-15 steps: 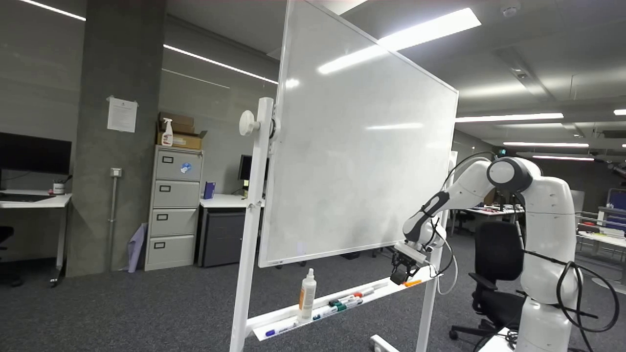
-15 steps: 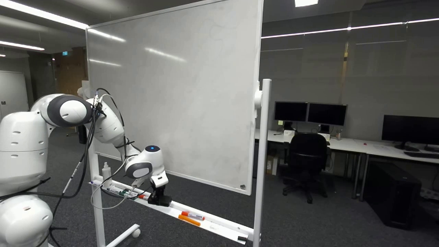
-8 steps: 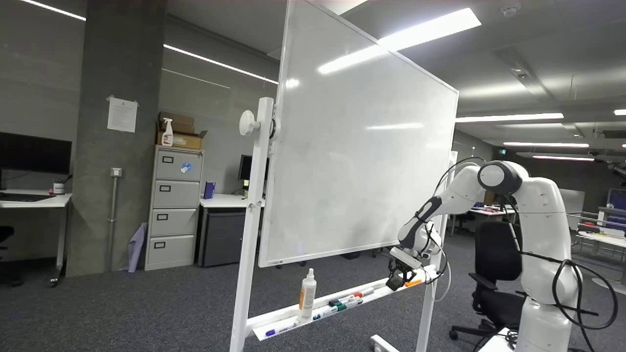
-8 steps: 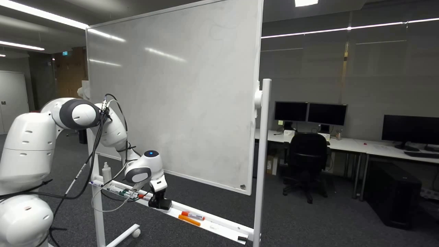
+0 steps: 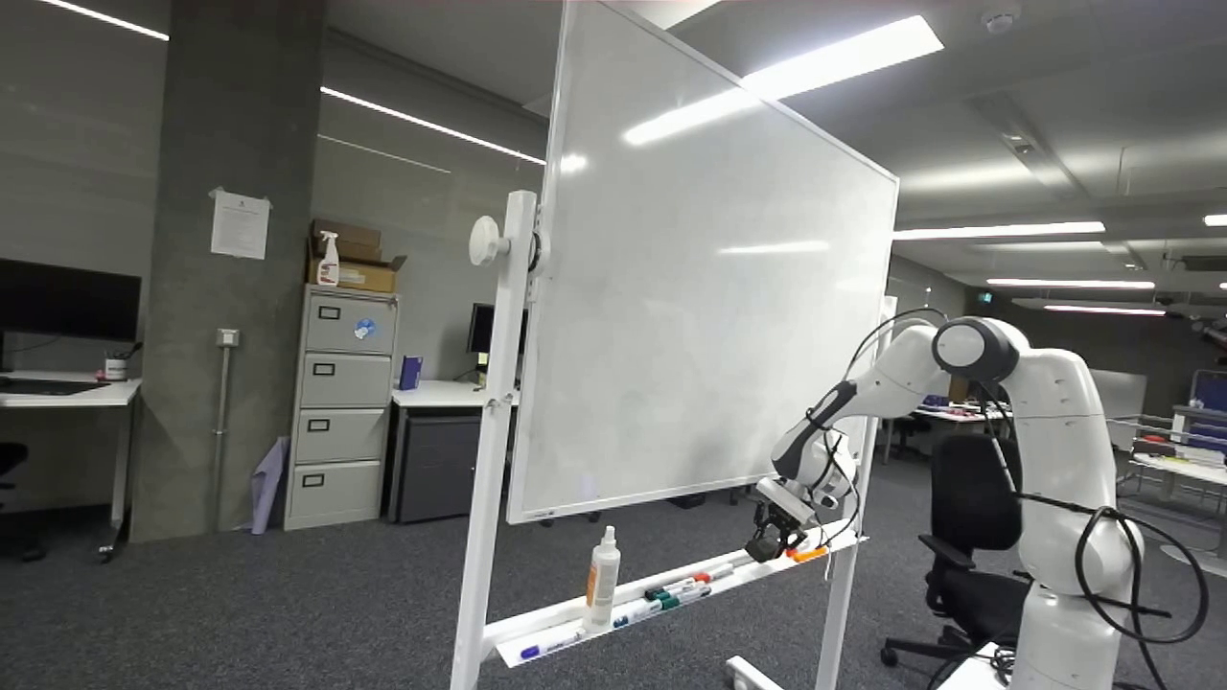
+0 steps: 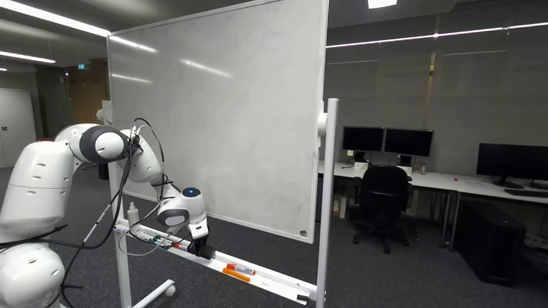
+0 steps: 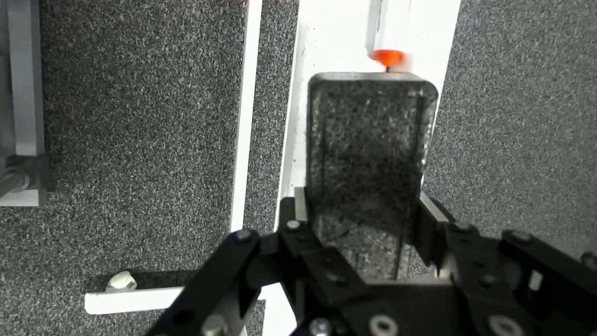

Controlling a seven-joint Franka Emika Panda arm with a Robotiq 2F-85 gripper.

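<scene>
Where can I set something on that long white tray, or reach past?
The long white tray looks mostly bare between the orange marker and the small black piece at its end. Your arm might fit between tray and big whiteboard. It's crowded by the upright white bottle and white pens, and where the black hand grips a dark rectangular block.

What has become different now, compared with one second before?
The white jointed arm leaned forward and lower, so the black two-fingered tool reaches slightly farther out, still gripping the dark rectangular block. The white plastic bottle and orange cylindrical marker stayed.
</scene>
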